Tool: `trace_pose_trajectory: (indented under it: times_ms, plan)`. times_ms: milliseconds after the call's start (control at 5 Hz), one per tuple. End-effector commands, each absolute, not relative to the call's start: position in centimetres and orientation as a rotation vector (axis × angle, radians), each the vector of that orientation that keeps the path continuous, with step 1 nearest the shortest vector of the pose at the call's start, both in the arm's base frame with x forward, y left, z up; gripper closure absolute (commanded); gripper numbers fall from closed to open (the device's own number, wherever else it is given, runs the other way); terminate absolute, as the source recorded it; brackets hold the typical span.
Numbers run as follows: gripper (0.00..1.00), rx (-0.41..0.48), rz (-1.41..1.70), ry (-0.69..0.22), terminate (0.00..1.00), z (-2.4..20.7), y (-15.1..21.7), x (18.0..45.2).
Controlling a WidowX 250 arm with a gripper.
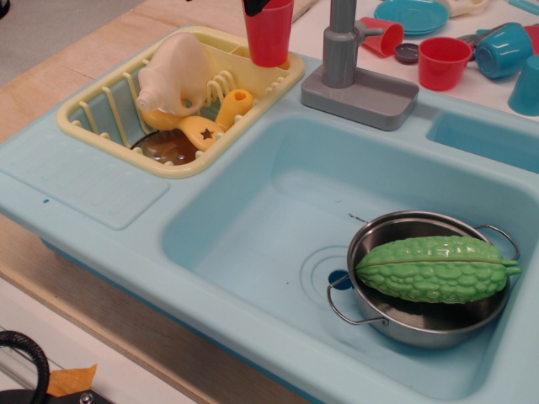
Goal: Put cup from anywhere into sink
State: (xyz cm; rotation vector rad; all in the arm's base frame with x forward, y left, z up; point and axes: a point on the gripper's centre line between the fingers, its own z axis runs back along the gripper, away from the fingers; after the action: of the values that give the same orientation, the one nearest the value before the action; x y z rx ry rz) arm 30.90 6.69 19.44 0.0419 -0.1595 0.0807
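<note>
The tall red cup (269, 35) stands upright at the top centre, over the far right corner of the yellow dish rack (93, 126). Whether it rests there or hangs just above, I cannot tell. Only the dark tips of my gripper (263, 5) show at the top edge, closed on the cup's rim; the rest is out of frame. The light blue sink (244, 227) lies below and to the right, with its round drain (338, 279) and grey faucet (341, 46) at the far rim.
A steel pot (404, 324) holding a green bitter gourd (436, 269) sits in the sink's right half. The rack holds a white shell-like toy (173, 76) and a yellow utensil (221, 118). Short red cups (442, 61), blue cups (504, 49) and a blue plate (413, 15) stand behind the faucet.
</note>
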Motion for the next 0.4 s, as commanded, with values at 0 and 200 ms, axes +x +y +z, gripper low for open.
trace_pose_trajectory:
  times_ms: [0,200]
  plan:
    - [0.00,0.042,0.081,-0.159,0.00,19.44,6.69,30.90]
    - [0.00,0.071,-0.115,-0.220,0.00,19.80,6.73,31.26]
